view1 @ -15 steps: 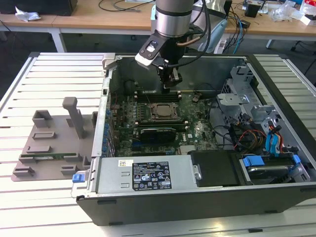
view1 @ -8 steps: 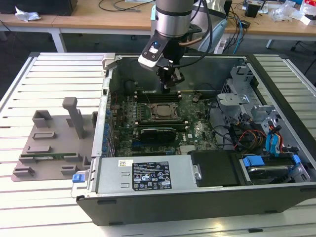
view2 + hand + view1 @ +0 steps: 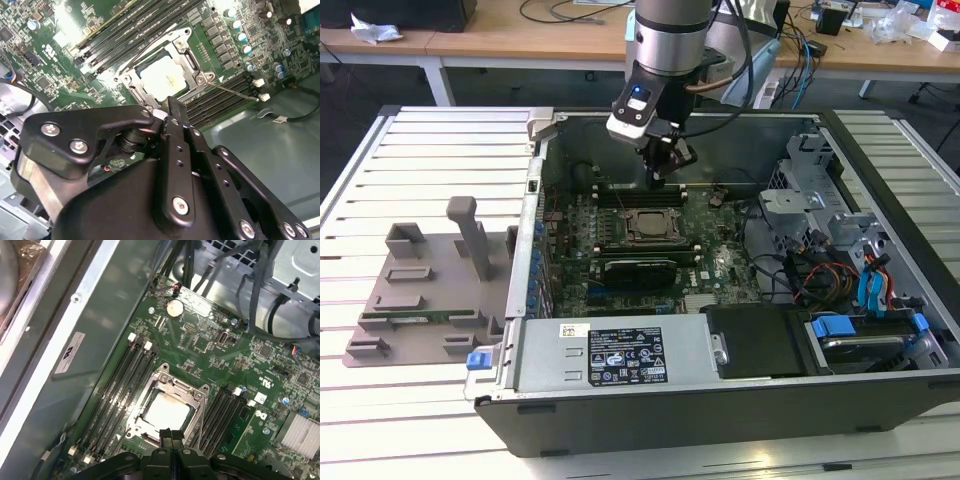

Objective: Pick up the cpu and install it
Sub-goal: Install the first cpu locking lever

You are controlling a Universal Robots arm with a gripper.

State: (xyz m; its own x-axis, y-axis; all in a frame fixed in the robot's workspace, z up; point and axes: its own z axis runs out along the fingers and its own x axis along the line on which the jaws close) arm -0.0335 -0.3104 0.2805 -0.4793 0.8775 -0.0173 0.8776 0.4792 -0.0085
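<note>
Over the middle of the motherboard (image 3: 260,405), my end effector (image 3: 170,107) hangs just above the socket (image 3: 167,410) with its fingers pressed together on nothing, while the cpu (image 3: 165,75) already lies flat inside the frame. I judge seating should be checked squarely before anything presses down. Around me, the open computer case (image 3: 740,390) rests on a slatted white worktop (image 3: 430,140), desks behind.

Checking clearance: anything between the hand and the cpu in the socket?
Nothing. In both wrist views the hand hangs just above the cpu, which sits inside the socket frame; the gap between them is bare.
</note>
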